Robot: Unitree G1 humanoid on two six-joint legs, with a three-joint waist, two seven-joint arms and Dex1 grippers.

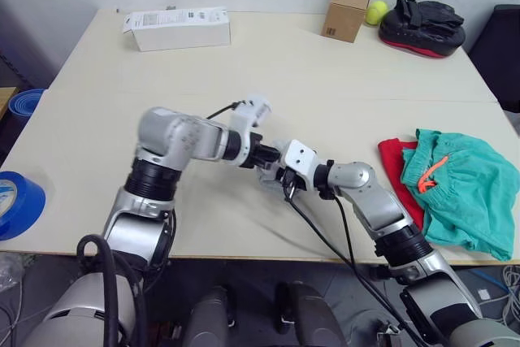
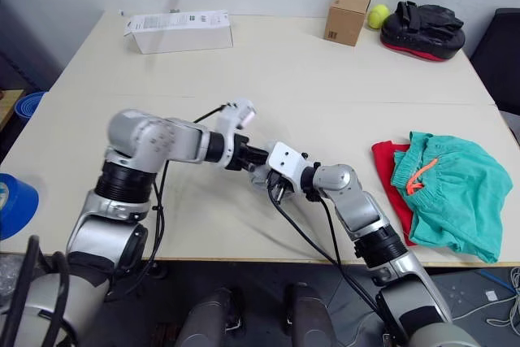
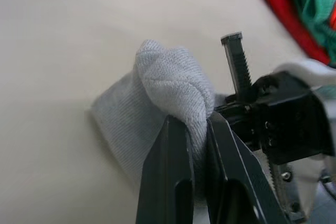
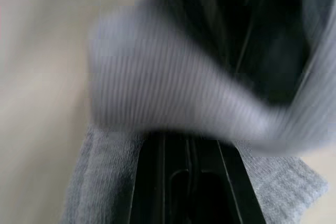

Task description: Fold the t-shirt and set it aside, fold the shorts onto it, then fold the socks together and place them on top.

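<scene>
Where my two arms meet over the middle of the pale table [image 1: 97, 144], my left gripper [image 3: 191, 129] is pinched tight on a bunched fold of the grey socks [image 3: 168, 85], soft ribbed knit puckered into a rounded knob between the black fingers. My right gripper [image 1: 286, 183] sits against the same bundle; its fingers are clamped shut, and grey cloth lies blurred across them.

The teal shorts [image 1: 463, 188], crumpled with a gathered waistband, lie on the red t-shirt [image 1: 396, 164] at my right, close to the table's near edge. Bare tabletop stretches around the socks. Most of the t-shirt is covered by the shorts.
</scene>
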